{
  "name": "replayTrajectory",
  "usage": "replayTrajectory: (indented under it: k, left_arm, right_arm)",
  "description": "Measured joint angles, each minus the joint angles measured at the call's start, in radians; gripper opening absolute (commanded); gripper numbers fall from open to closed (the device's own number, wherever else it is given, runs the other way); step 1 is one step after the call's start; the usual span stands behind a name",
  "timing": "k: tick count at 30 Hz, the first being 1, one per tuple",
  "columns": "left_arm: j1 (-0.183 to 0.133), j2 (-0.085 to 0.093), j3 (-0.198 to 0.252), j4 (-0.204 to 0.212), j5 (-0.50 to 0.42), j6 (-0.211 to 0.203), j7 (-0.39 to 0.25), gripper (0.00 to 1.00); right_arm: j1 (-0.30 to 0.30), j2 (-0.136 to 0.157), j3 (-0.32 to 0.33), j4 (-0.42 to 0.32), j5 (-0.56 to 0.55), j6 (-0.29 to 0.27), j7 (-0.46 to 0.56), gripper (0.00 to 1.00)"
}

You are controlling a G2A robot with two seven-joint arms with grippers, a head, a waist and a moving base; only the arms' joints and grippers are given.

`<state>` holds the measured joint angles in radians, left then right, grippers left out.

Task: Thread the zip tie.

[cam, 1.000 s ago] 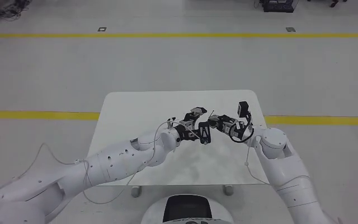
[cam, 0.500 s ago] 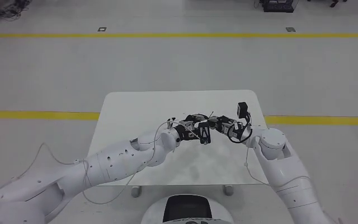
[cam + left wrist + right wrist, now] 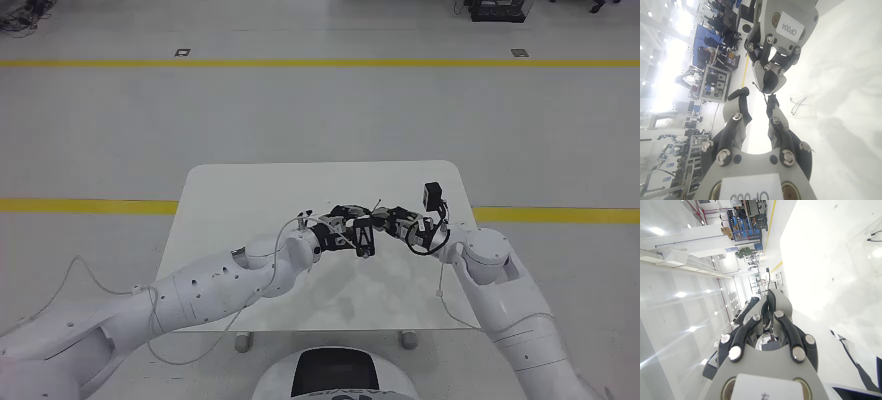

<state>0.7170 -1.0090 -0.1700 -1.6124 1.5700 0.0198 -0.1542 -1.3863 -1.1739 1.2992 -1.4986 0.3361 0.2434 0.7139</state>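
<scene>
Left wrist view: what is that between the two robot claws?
A thin black zip tie, pinched by the right gripper, sticks out toward the open left gripper; the left wrist view shows it.

1. Table (image 3: 250,190) — plain white top.
2. Zip tie (image 3: 768,280) — thin, solid black.
3. Left gripper (image 3: 757,94) and right gripper (image 3: 770,90): grey shells, black linkages, silver screw heads, black dimpled pads, white labels with dark print.
4. Floor (image 3: 320,110): pale grey, crossed by yellow lines.
</scene>
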Motion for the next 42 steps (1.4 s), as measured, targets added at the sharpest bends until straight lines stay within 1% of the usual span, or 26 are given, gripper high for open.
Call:
replayTrajectory:
  k: [2,6,7,11,17,22,24,28,30,31,35,38,39,42]
  left_arm:
    - [0.000,-0.001,0.000,-0.001,0.000,-0.005,0.002,0.18]
    - [-0.001,-0.002,0.000,0.000,0.000,-0.013,0.005,0.09]
    - [-0.002,-0.003,0.000,0.000,0.000,-0.014,0.005,0.08]
    - [-0.003,-0.004,0.000,0.001,0.000,-0.023,0.005,0.09]
    - [-0.004,-0.007,0.000,0.002,0.000,-0.031,0.006,0.13]
    - [-0.004,-0.008,0.000,0.002,0.000,-0.036,0.006,0.13]
    - [-0.004,-0.008,0.000,0.002,0.000,-0.039,0.006,0.11]
    - [-0.005,-0.009,0.000,0.002,0.000,-0.042,0.007,0.11]
    - [-0.005,-0.009,0.000,0.002,0.000,-0.043,0.009,0.09]
    - [-0.005,-0.010,0.000,0.003,0.000,-0.044,0.009,0.10]
    - [-0.005,-0.011,0.000,0.004,0.000,-0.047,0.011,0.09]
    - [-0.005,-0.012,0.000,0.005,0.000,-0.050,0.011,0.04]
    - [-0.005,-0.012,0.000,0.006,0.000,-0.051,0.011,0.01]
    - [-0.005,-0.013,0.000,0.007,0.000,-0.052,0.009,0.00]
  right_arm:
    - [0.000,0.000,-0.001,0.002,0.003,-0.005,0.000,0.00]
    - [0.002,0.002,-0.004,0.004,0.005,-0.008,0.001,0.00]
    - [0.002,0.002,-0.004,0.004,0.005,-0.008,0.001,0.00]
    - [0.002,0.003,-0.007,0.005,0.009,-0.016,0.001,0.00]
    - [0.002,0.004,-0.007,0.006,0.015,-0.024,-0.003,0.00]
    - [0.002,0.006,-0.009,0.005,0.018,-0.027,-0.007,0.00]
    - [0.002,0.006,-0.009,0.005,0.019,-0.028,-0.007,0.00]
    - [0.000,0.007,-0.012,0.002,0.019,-0.032,-0.006,0.00]
    - [-0.001,0.008,-0.013,0.001,0.019,-0.034,-0.004,0.00]
    - [-0.001,0.008,-0.014,0.000,0.020,-0.036,-0.003,0.00]
    - [-0.002,0.010,-0.014,0.000,0.021,-0.040,-0.002,0.00]
    - [-0.003,0.011,-0.014,-0.002,0.022,-0.042,-0.002,0.00]
    - [-0.003,0.011,-0.014,-0.002,0.022,-0.043,-0.002,0.00]
    - [-0.004,0.012,-0.014,-0.004,0.022,-0.044,-0.001,0.00]
